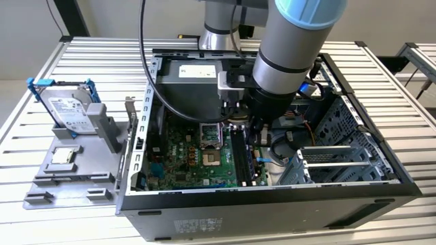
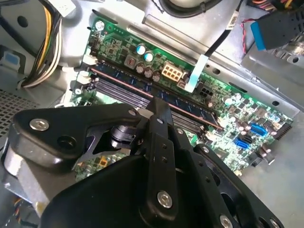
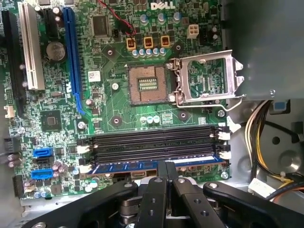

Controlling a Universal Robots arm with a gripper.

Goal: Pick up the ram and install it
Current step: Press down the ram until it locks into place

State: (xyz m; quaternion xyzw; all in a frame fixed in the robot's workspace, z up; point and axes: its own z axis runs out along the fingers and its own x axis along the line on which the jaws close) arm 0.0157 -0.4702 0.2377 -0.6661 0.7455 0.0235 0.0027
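White lettering is being carried along one edge of the green motherboard (image 3: 114,124), and a small white sticker (image 3: 94,75) is being shown beside its blue slot. Printed white labels are being displayed on the power supply (image 1: 197,71), on the hard drive (image 1: 68,109) and on the dark case front (image 1: 197,224); their wording is not being made out.

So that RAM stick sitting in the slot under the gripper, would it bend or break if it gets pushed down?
The RAM stick is a thin, narrow board, probably stiff lengthwise but likely fragile under sideways force. Standing on edge in the memory slot, it should resist tipping. The gripper meets it mid-length, so its ends might seat unevenly.
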